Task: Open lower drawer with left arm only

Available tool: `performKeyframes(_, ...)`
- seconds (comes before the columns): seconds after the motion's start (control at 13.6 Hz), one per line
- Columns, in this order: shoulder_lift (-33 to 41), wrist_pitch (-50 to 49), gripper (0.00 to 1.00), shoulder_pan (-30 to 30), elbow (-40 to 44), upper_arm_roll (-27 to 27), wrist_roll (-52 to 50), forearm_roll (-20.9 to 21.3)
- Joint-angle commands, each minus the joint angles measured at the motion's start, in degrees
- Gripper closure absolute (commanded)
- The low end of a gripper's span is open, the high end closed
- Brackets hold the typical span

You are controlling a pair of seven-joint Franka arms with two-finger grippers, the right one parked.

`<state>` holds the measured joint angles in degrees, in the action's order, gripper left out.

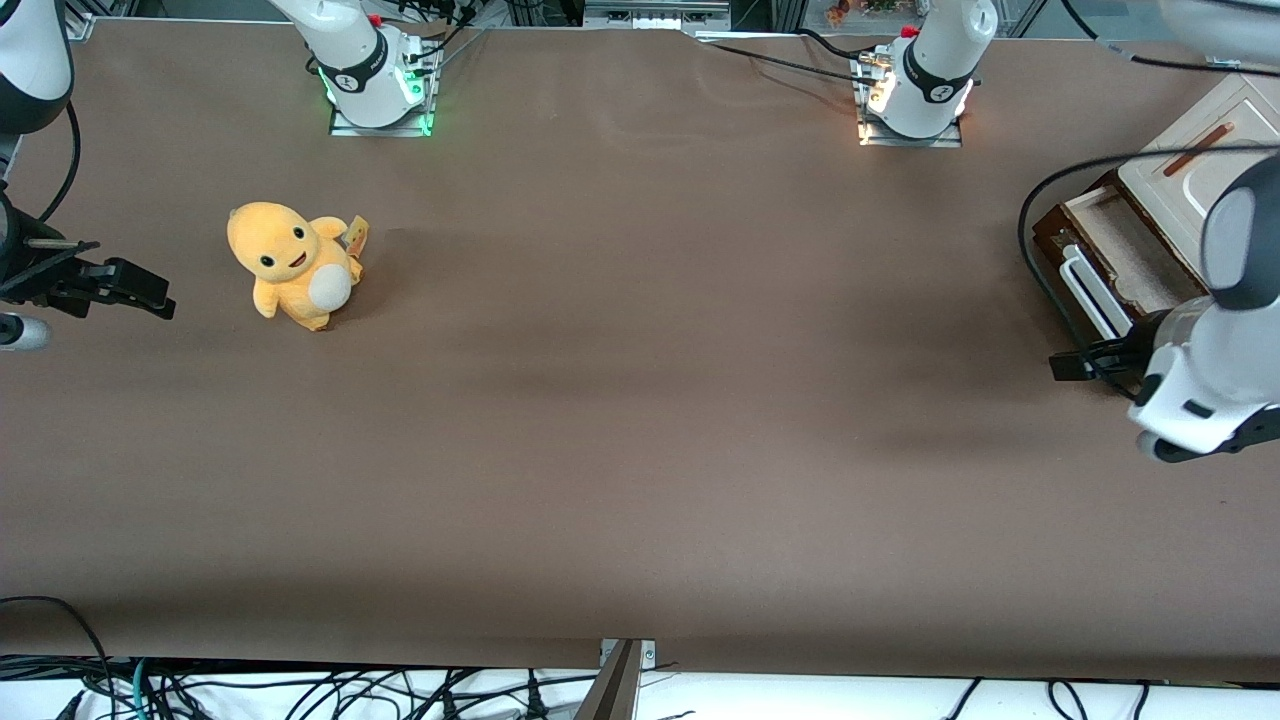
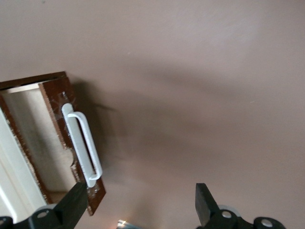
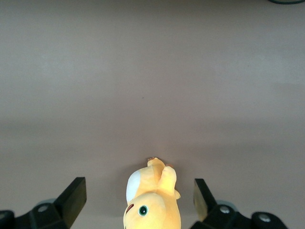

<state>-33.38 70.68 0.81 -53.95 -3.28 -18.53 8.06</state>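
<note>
Your black two-finger pincer (image 2: 138, 205) hangs wide open and empty just off the near end of the long white bar handle (image 2: 82, 145), whose dark brown wooden lower drawer (image 1: 1105, 255) sits partly open.

Even overhead light, soft arm shadows on table (image 1: 640, 400); wrist views slightly soft, no glare.
</note>
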Motion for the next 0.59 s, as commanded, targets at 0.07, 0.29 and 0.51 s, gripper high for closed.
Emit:
performKeyframes(0.07,8.6,7.7,0.0,-1.6,-8.7,-0.1,2.0,-5.7)
performKeyframes(0.29,23.8,21.9,0.0,-2.3,-31.1,0.7,10.4,-7.0)
performKeyframes(0.51,27.6,22.2,0.0,-2.2,-34.5,2.2,15.3,-7.3)
